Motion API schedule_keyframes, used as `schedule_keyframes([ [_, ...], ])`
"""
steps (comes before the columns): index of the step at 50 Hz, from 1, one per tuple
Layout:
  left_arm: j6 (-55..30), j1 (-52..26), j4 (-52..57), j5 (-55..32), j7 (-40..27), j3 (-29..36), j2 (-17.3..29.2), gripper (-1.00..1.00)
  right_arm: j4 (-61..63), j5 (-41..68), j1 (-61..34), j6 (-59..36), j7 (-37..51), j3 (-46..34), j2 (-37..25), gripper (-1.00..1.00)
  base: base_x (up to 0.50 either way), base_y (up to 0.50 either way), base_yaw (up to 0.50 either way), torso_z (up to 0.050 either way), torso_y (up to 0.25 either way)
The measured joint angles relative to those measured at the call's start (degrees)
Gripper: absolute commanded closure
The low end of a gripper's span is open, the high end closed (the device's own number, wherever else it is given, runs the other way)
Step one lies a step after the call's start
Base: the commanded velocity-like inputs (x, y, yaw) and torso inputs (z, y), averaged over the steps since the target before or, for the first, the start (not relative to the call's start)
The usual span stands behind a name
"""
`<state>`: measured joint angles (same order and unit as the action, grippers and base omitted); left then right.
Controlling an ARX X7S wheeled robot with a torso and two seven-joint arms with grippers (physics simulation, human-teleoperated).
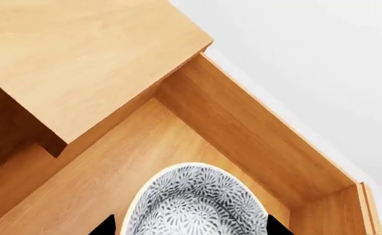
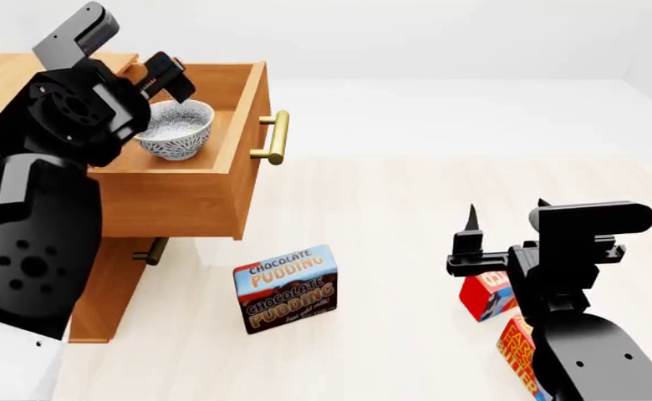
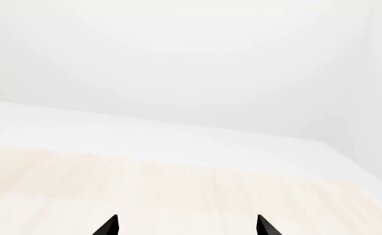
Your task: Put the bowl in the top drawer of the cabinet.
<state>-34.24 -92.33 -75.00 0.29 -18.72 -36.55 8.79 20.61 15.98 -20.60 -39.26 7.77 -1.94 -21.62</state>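
Note:
The white bowl [image 2: 175, 129] with its grey-blue speckled pattern stands upright inside the top drawer [image 2: 192, 180], which is pulled out of the light-brown cabinet [image 2: 14, 71]. My left gripper [image 2: 168, 83] hovers just above the bowl [image 1: 194, 205] and is open, one black fingertip on either side of the rim. The drawer floor and walls [image 1: 243, 127] surround the bowl. My right gripper [image 2: 506, 209] is open over the floor at the right, far from the cabinet, holding nothing [image 3: 187, 227].
The top drawer's brass handle [image 2: 270, 138] sticks out toward the right. A lower drawer handle [image 2: 153, 251] shows beneath. A chocolate pudding box [image 2: 286, 288] stands on the floor in front of the cabinet. Two red boxes [image 2: 485, 294] [image 2: 518, 351] lie by my right arm.

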Motion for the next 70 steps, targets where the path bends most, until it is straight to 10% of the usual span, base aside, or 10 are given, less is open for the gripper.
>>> schedule_keyframes([
  [18, 2.68, -3.19, 2.64, 1.04, 4.82, 4.82, -1.72, -1.0, 0.64, 0.56, 0.62, 0.17, 0.21, 0.45, -0.25, -1.0, 0.0, 0.0, 0.0, 0.0, 0.0],
  [44, -31.78, 5.32, 55.01, -15.57, 9.52, 8.99, -7.8, -1.0, 1.59, 1.21, 0.62, -0.18, 0.81, 0.68, -0.4, -1.0, 0.0, 0.0, 0.0, 0.0, 0.0],
  [70, -52.6, 24.5, 93.25, -77.63, -17.76, 5.34, -2.12, -1.0, 23.36, 5.14, 0.3, -7.87, 7.17, 8.3, -0.64, -1.0, 0.0, 0.0, 0.0, 0.0, 0.0],
])
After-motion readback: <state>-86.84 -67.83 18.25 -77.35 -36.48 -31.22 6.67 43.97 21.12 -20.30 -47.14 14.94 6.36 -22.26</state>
